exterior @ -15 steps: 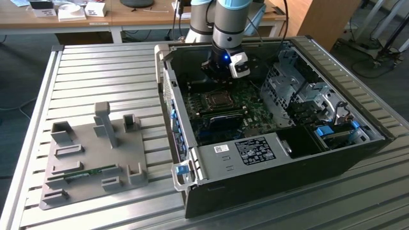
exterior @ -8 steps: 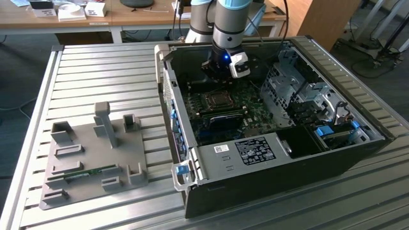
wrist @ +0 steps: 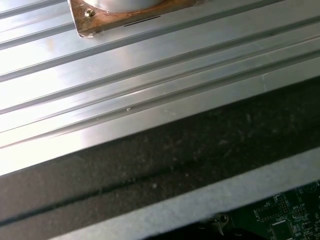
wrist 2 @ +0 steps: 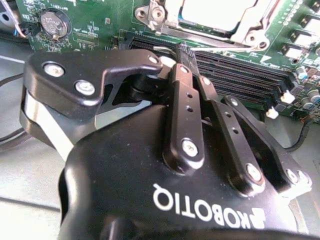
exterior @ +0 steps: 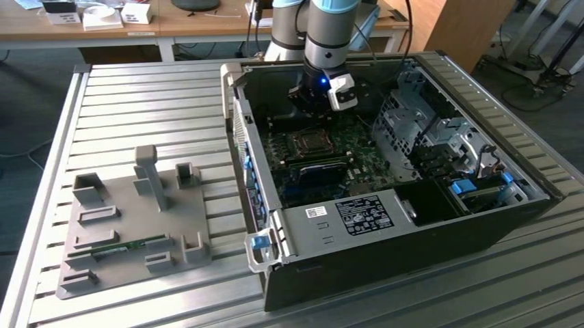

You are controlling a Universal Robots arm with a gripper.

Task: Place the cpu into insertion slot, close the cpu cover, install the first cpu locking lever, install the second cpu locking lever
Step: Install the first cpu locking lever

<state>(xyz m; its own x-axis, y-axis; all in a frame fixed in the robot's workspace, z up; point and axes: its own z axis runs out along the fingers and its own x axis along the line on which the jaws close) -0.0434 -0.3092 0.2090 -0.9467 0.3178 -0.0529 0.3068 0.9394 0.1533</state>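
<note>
The open computer case (exterior: 383, 239) lies on the slatted table with the green motherboard (exterior: 365, 160) facing up. My gripper (exterior: 313, 104) hangs inside it, just behind the insertion slot (exterior: 310, 142). In the second wrist view the cpu (wrist 2: 215, 10) shows its pale silver top in the socket, and the silvery cpu cover (wrist 2: 247, 31) lies flat around it. The gripper (wrist 2: 182, 50) is shut, and its black fingertips rest against a thin silver locking lever (wrist 2: 225, 50) along the socket's edge. Whether the fingers clamp the lever or just touch it is unclear.
Long black memory slots (wrist 2: 240, 75) run beside the fingertips, and a coin battery (wrist 2: 52, 22) sits further along the board. A white-labelled grey box (exterior: 360, 212) and metal drive cages (exterior: 429, 130) crowd the case. A grey fixture plate (exterior: 128, 219) lies at the exterior view's left.
</note>
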